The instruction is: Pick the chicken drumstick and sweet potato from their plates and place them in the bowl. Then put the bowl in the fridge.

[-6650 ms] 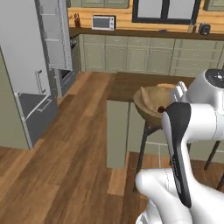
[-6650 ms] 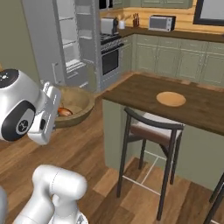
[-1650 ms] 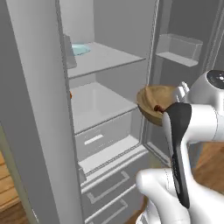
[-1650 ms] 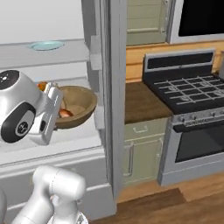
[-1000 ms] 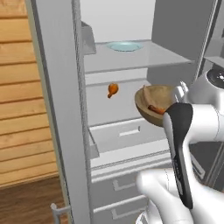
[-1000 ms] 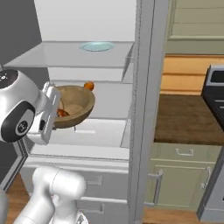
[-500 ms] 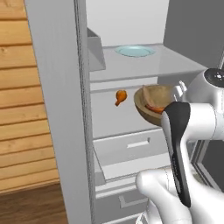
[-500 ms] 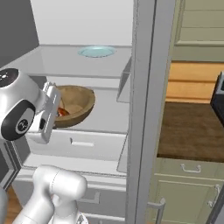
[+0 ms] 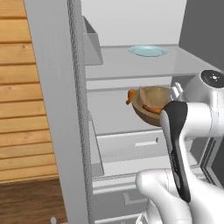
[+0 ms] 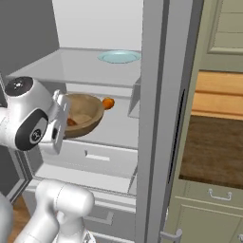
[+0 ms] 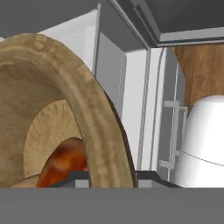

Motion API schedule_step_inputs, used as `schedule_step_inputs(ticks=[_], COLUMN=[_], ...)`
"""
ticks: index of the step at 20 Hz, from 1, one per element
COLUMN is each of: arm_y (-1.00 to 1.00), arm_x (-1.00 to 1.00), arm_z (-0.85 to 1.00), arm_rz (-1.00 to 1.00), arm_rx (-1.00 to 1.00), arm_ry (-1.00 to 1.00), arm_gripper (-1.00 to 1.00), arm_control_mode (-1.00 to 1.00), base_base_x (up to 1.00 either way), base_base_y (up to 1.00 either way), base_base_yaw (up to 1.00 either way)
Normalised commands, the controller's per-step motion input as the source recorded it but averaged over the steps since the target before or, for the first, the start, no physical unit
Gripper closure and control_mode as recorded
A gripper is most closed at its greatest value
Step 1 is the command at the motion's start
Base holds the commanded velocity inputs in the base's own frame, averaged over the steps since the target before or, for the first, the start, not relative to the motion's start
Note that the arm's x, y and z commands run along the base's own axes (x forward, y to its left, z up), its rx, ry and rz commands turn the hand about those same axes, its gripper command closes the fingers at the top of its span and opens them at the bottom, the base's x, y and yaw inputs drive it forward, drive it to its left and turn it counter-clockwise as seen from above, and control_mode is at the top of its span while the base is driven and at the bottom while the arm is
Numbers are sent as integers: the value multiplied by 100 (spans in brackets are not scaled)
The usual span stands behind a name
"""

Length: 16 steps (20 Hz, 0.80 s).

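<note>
Tan wood, orange food and pale grey fridge

The bowl (image 9: 155,105) is tan-brown wood with a lighter, mottled grain along its thick rim and a paler disc at its bottom; inside it lies an orange-red lump darkening to brown (image 11: 65,164). A small orange-brown piece (image 10: 108,103) shows just beyond the bowl's far rim. The fridge (image 9: 61,87) has flat grey outer walls and a white-grey interior, with pale shelves and drawers. On the upper shelf sits a pale blue dish (image 9: 148,50). To the left is a wall of honey-coloured wooden planks (image 9: 22,109); on the right, sage-green cabinets (image 10: 213,213) and a dark brown wood counter (image 10: 211,152). The arm (image 9: 192,122) is white with black joints.
</note>
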Motion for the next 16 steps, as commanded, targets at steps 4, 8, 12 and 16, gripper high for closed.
schedule_step_inputs(ticks=[4, 8, 12, 16], arm_y=[0, -6, -43, -32], arm_x=[89, 93, 59, 31], arm_z=[-93, -49, -10, 0], arm_rz=[2, 1, 1, -14], arm_rx=[0, 0, 2, 0], arm_ry=[-12, -7, -2, 6], arm_gripper=[100, 100, 100, 100], arm_control_mode=[-100, -100, -100, -100], base_base_x=[0, 0, 0, 0], base_base_y=[0, 0, 0, 0], base_base_yaw=[0, 0, 0, 0])
